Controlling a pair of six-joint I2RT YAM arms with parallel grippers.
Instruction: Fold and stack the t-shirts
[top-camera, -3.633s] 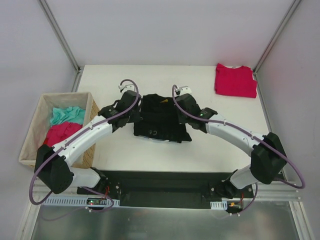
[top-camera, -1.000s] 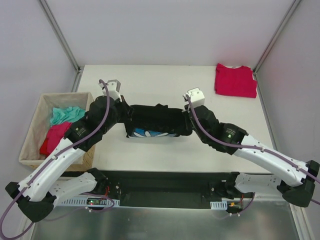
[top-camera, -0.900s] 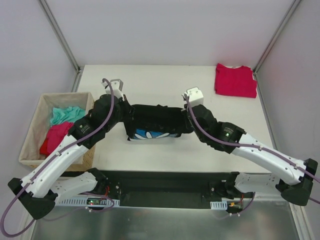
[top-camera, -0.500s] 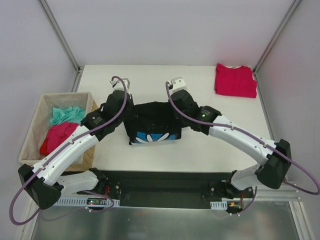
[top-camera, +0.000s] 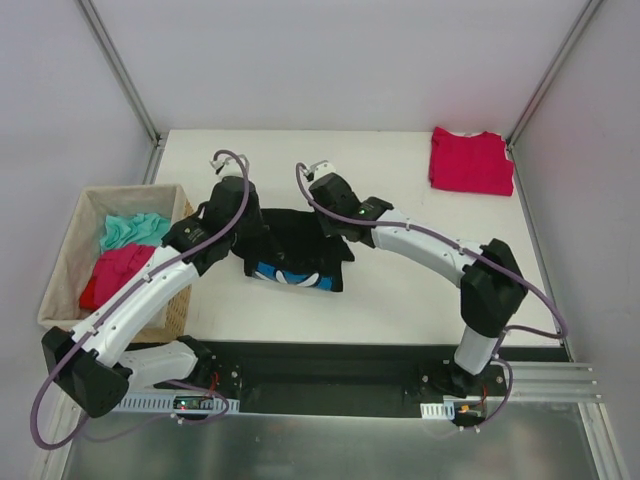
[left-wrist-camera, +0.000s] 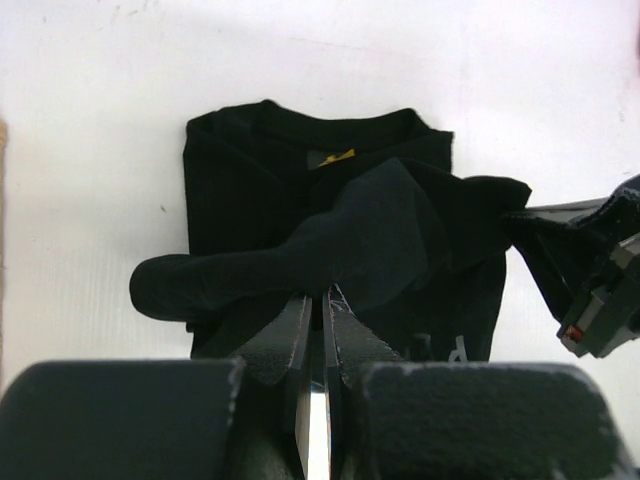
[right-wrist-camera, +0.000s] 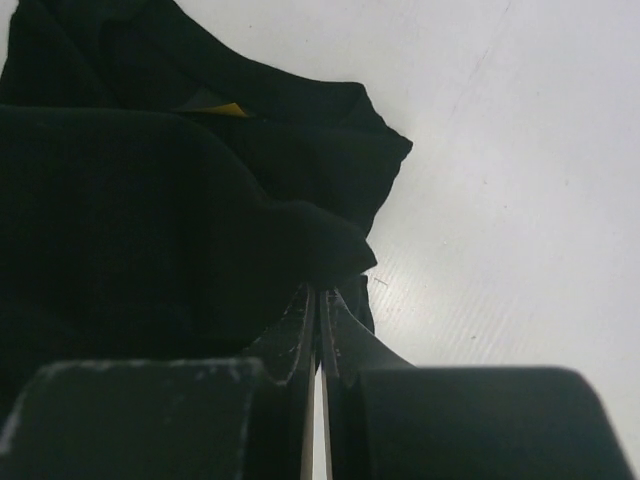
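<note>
one crimson t-shirt (top-camera: 471, 160) lies folded at the table's (top-camera: 420, 300) far right corner, so that part looks done. the black t-shirt (top-camera: 295, 245) sits mid-table, only partly folded. the left gripper (left-wrist-camera: 322, 300) and right gripper (right-wrist-camera: 318, 295) each pinch a lifted flap of it above its body. finishing the fold and stacking are left, and the woven basket (top-camera: 130, 188) holds more cloth (top-camera: 135, 230).

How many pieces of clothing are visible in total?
4: black shirt mid-table, red shirt at the far right corner, teal cloth and crimson cloth in the basket. More may lie underneath.
</note>
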